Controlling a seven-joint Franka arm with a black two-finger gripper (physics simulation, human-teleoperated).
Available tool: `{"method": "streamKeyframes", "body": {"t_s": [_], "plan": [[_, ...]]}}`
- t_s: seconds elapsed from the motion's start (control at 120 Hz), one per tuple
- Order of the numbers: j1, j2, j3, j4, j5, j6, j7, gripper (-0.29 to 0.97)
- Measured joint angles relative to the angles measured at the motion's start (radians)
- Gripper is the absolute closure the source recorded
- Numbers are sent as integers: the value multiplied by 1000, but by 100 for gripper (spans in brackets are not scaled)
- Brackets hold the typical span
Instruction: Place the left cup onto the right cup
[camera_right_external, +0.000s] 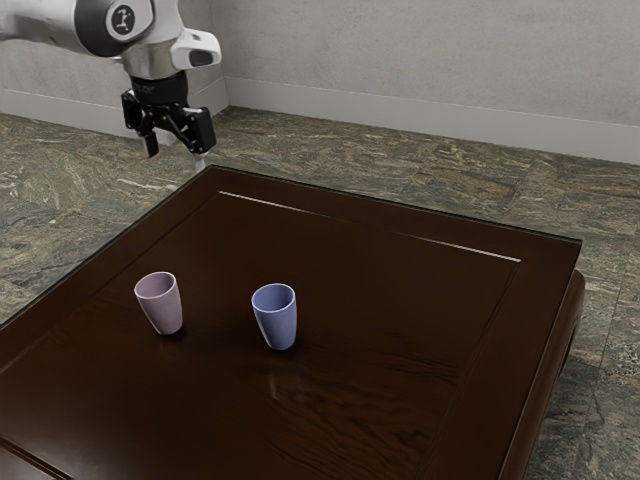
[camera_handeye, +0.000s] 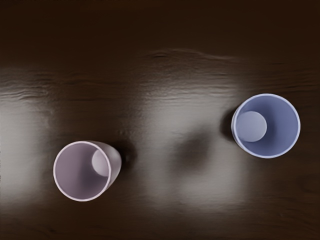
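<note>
Hanging high, wide open and empty, the end effector (camera_right_external: 178, 140) should come down over the mauve cup (camera_right_external: 160, 302), upright on the worktop (camera_right_external: 420, 310) at the exterior view's left of the blue cup (camera_right_external: 275, 315), and pinch its rim.

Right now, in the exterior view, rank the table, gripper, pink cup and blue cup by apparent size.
1. table
2. gripper, slightly bigger than a cup, though farther from the camera
3. pink cup and blue cup: alike, no ranking

Glossy dark wood table (camera_right_external: 420, 330), matt smooth pink cup (camera_right_external: 160, 302), blue cup (camera_right_external: 275, 315)
</note>
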Motion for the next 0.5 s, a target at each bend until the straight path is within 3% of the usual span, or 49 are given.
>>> {"method": "streamKeyframes", "body": {"t_s": [0.15,0.5], "plan": [[1,-1,-6,-7,3,5,4,0],[-3,-35,-11,-173,-4,98,-16,0]]}}
